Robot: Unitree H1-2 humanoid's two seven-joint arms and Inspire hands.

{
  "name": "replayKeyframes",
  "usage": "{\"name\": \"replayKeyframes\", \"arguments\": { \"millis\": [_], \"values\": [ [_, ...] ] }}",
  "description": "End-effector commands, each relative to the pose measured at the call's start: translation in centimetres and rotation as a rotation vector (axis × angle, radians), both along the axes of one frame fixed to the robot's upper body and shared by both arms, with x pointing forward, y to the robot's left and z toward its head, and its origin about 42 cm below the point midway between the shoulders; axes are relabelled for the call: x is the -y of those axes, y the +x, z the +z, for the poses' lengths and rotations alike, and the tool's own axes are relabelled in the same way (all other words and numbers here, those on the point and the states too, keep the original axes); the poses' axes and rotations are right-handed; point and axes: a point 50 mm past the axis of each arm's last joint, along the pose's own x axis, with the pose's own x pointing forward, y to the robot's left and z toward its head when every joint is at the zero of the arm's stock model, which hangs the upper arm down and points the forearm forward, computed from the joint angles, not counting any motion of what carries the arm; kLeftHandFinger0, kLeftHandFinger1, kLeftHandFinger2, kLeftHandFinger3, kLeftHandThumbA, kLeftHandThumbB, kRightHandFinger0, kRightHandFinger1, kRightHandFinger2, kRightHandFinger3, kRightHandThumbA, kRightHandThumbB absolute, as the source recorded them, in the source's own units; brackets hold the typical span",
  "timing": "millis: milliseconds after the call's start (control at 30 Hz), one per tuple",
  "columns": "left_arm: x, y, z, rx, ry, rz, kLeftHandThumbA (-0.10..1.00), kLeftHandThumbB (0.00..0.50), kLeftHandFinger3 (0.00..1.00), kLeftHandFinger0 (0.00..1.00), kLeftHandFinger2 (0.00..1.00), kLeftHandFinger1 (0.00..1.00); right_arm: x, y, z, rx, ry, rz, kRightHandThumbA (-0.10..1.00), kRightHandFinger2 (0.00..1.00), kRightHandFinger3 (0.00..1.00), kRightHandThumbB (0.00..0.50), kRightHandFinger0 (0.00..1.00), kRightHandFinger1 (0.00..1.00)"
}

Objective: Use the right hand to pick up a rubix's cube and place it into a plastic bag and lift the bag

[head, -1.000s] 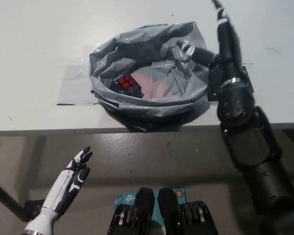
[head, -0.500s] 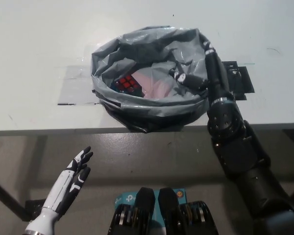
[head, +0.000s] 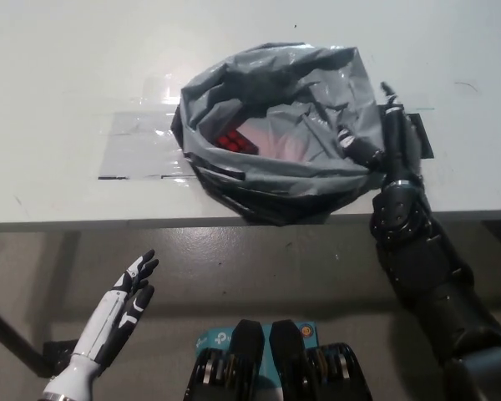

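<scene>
At the bag's right rim, my right hand [head: 382,138] has its fingers [head: 357,146] pinched on the plastic bag [head: 275,163]. Left of them, the rubix's cube [head: 236,141] lies inside. Well below-left, my left hand [head: 121,309] rests, fingers spread, off the table [head: 58,100].

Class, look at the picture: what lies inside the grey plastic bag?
Inside the plastic bag a red-faced cube shows near its left wall; the bag's folds hide the rest.

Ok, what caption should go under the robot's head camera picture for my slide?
Black right hand grips the grey plastic bag holding the cube; white left hand rests open below the table.
</scene>
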Motion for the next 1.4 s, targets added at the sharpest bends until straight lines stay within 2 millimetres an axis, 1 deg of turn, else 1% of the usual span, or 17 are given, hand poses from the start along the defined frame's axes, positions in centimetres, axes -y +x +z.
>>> {"name": "replayKeyframes", "arguments": {
  "millis": [0, 67, 167, 200, 300, 500, 633, 767, 800, 833, 933, 967, 1033, 1133, 1200, 1300, 1367],
  "values": [
    [-0.4, 0.4, 0.9, 0.048, 0.007, -0.004, 1.00, 0.146, 1.00, 1.00, 1.00, 1.00, -0.5, 0.9, 6.1, 0.276, 0.210, -0.092, 0.17, 0.33, 0.58, 0.245, 0.01, 0.12],
    [-0.4, 0.5, 1.0, 0.051, 0.006, -0.005, 1.00, 0.143, 1.00, 1.00, 1.00, 1.00, -0.6, 0.7, 7.0, 0.314, 0.252, -0.084, 0.14, 0.41, 0.51, 0.247, 0.01, 0.18],
    [-0.4, 0.6, 1.0, 0.057, 0.013, -0.005, 1.00, 0.137, 1.00, 1.00, 1.00, 1.00, -1.0, 0.3, 8.6, 0.370, 0.308, -0.054, 0.12, 0.51, 0.49, 0.232, 0.00, 0.23],
    [-0.4, 0.6, 1.0, 0.052, 0.011, -0.005, 1.00, 0.148, 1.00, 1.00, 1.00, 1.00, -1.2, -0.1, 9.6, 0.395, 0.321, -0.039, 0.11, 0.49, 0.45, 0.228, 0.00, 0.20],
    [-0.4, 0.7, 1.1, 0.050, 0.003, -0.007, 1.00, 0.135, 1.00, 1.00, 1.00, 1.00, -1.6, -0.6, 11.0, 0.427, 0.345, -0.014, 0.11, 0.48, 0.38, 0.214, 0.00, 0.21],
    [-0.5, 0.9, 1.2, 0.056, 0.015, -0.003, 1.00, 0.128, 1.00, 1.00, 1.00, 1.00, -2.7, -1.9, 14.3, 0.472, 0.392, 0.064, 0.18, 0.50, 0.32, 0.174, 0.00, 0.21],
    [-0.5, 0.9, 1.2, 0.058, 0.009, 0.002, 1.00, 0.124, 1.00, 1.00, 1.00, 1.00, -3.8, -2.6, 17.8, 0.515, 0.416, 0.134, 0.17, 0.53, 0.17, 0.161, 0.00, 0.25],
    [-0.3, 0.9, 1.2, 0.059, 0.006, 0.006, 1.00, 0.120, 1.00, 1.00, 1.00, 1.00, -5.1, -2.9, 22.3, 0.547, 0.479, 0.219, 0.15, 0.53, 0.16, 0.129, 0.00, 0.21],
    [-0.3, 0.9, 1.2, 0.060, 0.009, 0.006, 1.00, 0.113, 1.00, 1.00, 1.00, 1.00, -5.5, -2.9, 23.7, 0.543, 0.527, 0.246, 0.10, 0.55, 0.16, 0.128, 0.00, 0.21],
    [-0.3, 0.9, 1.2, 0.061, 0.013, 0.007, 1.00, 0.111, 1.00, 1.00, 1.00, 1.00, -5.7, -2.9, 24.6, 0.538, 0.559, 0.265, 0.09, 0.58, 0.19, 0.127, 0.00, 0.24],
    [-0.2, 0.9, 1.2, 0.063, 0.009, 0.006, 1.00, 0.102, 1.00, 1.00, 1.00, 1.00, -6.8, -2.7, 29.4, 0.545, 0.716, 0.379, -0.09, 0.67, 0.33, 0.117, 0.00, 0.27],
    [-0.2, 0.9, 1.2, 0.068, 0.006, 0.004, 1.00, 0.090, 1.00, 1.00, 1.00, 1.00, -7.4, -2.5, 32.3, 0.525, 0.871, 0.437, -0.10, 0.64, 0.44, 0.116, 0.00, 0.26],
    [-0.2, 0.9, 1.2, 0.069, 0.003, 0.005, 1.00, 0.088, 1.00, 1.00, 1.00, 1.00, -7.9, -2.3, 36.0, 0.497, 1.051, 0.502, -0.10, 0.63, 0.47, 0.117, 0.00, 0.23],
    [-0.1, 0.9, 1.2, 0.069, 0.003, 0.008, 1.00, 0.089, 1.00, 1.00, 1.00, 1.00, -7.9, -2.2, 38.3, 0.485, 1.131, 0.529, -0.10, 0.68, 0.53, 0.120, 0.00, 0.23],
    [0.0, 0.9, 1.2, 0.072, 0.006, 0.010, 1.00, 0.091, 1.00, 1.00, 1.00, 1.00, -7.6, -2.0, 41.7, 0.489, 1.258, 0.584, -0.10, 0.70, 0.80, 0.084, 0.00, 0.22],
    [0.0, 1.0, 1.3, 0.077, 0.009, 0.012, 1.00, 0.099, 1.00, 1.00, 1.00, 1.00, -7.1, -2.1, 45.2, 0.494, 1.356, 0.603, -0.10, 0.68, 0.91, 0.093, 0.00, 0.21],
    [-0.1, 1.1, 1.4, 0.076, 0.007, 0.012, 1.00, 0.096, 1.00, 1.00, 1.00, 1.00, -6.9, -2.4, 46.9, 0.508, 1.375, 0.617, -0.10, 0.68, 1.00, 0.065, 0.00, 0.19]
  ]
}}
